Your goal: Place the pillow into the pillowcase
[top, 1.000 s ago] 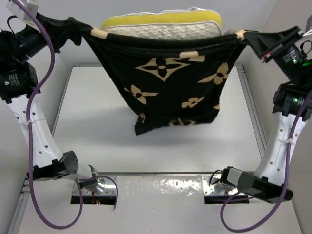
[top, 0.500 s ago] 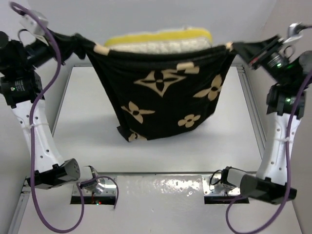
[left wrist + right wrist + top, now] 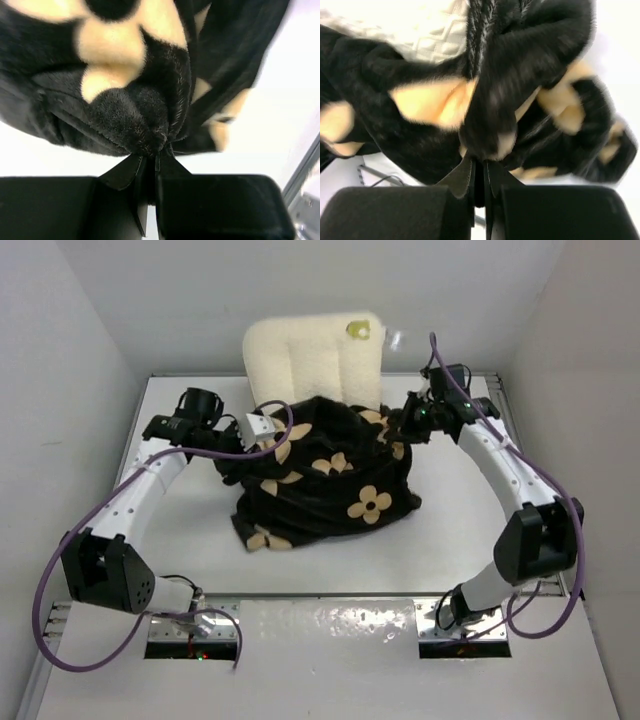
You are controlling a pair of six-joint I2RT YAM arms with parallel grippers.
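The black pillowcase (image 3: 320, 485) with beige flowers lies bunched on the table's middle. The white quilted pillow (image 3: 312, 360) stands partly inside it, its upper half sticking out at the back against the wall. My left gripper (image 3: 232, 445) is shut on the case's left rim; in the left wrist view the black fabric (image 3: 150, 125) is pinched between the closed jaws. My right gripper (image 3: 395, 430) is shut on the case's right rim; the right wrist view shows the fabric (image 3: 492, 125) clamped and the pillow (image 3: 415, 30) above it.
White walls close in the table (image 3: 470, 530) on the left, back and right. A metal rail (image 3: 330, 625) with the arm bases runs along the near edge. Purple cables loop from both arms.
Both grippers have come down from high up and moved inward, lowering the case to the table. The case now lies bunched, and the pillow stands upright out of it.
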